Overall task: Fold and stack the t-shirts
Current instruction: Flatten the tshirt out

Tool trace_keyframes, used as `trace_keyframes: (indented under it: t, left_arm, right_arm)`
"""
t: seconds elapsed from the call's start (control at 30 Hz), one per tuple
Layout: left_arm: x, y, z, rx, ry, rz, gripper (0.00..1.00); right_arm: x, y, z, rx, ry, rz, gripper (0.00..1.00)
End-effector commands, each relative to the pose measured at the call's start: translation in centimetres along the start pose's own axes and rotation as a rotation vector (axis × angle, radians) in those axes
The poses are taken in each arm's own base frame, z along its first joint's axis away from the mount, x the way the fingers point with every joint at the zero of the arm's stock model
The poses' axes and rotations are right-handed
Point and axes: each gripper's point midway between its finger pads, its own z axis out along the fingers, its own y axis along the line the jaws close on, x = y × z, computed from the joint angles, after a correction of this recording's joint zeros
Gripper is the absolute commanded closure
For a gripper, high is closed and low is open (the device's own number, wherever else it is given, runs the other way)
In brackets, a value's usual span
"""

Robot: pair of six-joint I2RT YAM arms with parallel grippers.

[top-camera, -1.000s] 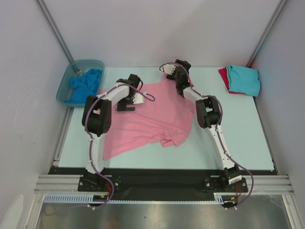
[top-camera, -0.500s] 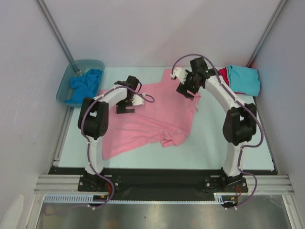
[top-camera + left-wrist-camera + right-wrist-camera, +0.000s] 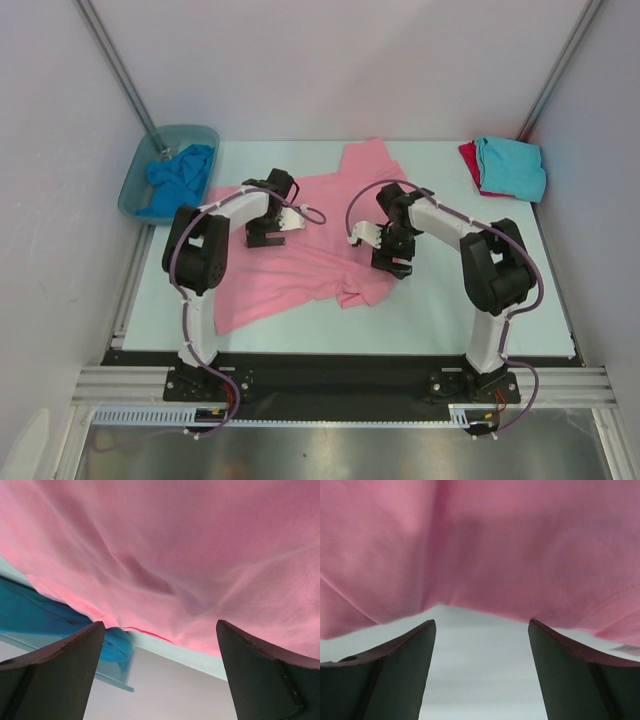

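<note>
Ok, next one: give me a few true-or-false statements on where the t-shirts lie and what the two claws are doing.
1. The pink t-shirt lies spread out, not neatly folded. True.
2. The turquoise t-shirt is in the tub. False: it lies on the red t-shirt in the far right corner; the tub holds the blue t-shirt.
3. The left claw is open over pink cloth. True.
4. The right claw grips the pink t-shirt. False: it is open at the shirt's edge, nothing between its jaws.
</note>
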Motion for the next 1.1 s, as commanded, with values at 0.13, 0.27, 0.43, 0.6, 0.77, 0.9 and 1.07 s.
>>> trace_keyframes:
  t: [0.13,0.27,0.43,0.6,0.77,0.9,1.07]
  left_arm:
    - [-0.7,1.2,-2.9,-0.079,-0.073,-0.048,0.00]
    - [-0.8,1.1,-2.9,-0.082,-0.071,-0.051,0.00]
    - [-0.9,1.3,-3.1,-0.092,-0.071,-0.046,0.00]
    - [-0.8,1.1,-3.1,-0.092,-0.064,-0.043,0.00]
    - [-0.6,1.1,-3.2,-0.096,-0.060,-0.033,0.00]
    - [-0.5,1.3,-3.4,-0.101,-0.059,-0.030,0.00]
    - [-0.2,1.3,-3.8,-0.110,-0.055,-0.024,0.00]
  right_arm:
    - [-0.5,0.7,-0.7,0.025,0.020,-0.079,0.18]
    - [0.0,1.0,0.2,0.026,0.046,-0.109,0.18]
    - [0.7,1.5,1.1,0.014,0.077,-0.151,0.18]
    - [0.2,0.6,2.3,0.059,0.080,-0.178,0.19]
    - [-1.4,0.4,1.9,0.099,0.051,-0.212,0.19]
    - [-2.5,0.6,0.1,0.137,0.019,-0.249,0.19]
    - [-2.8,0.9,-2.0,0.201,-0.044,-0.225,0.18]
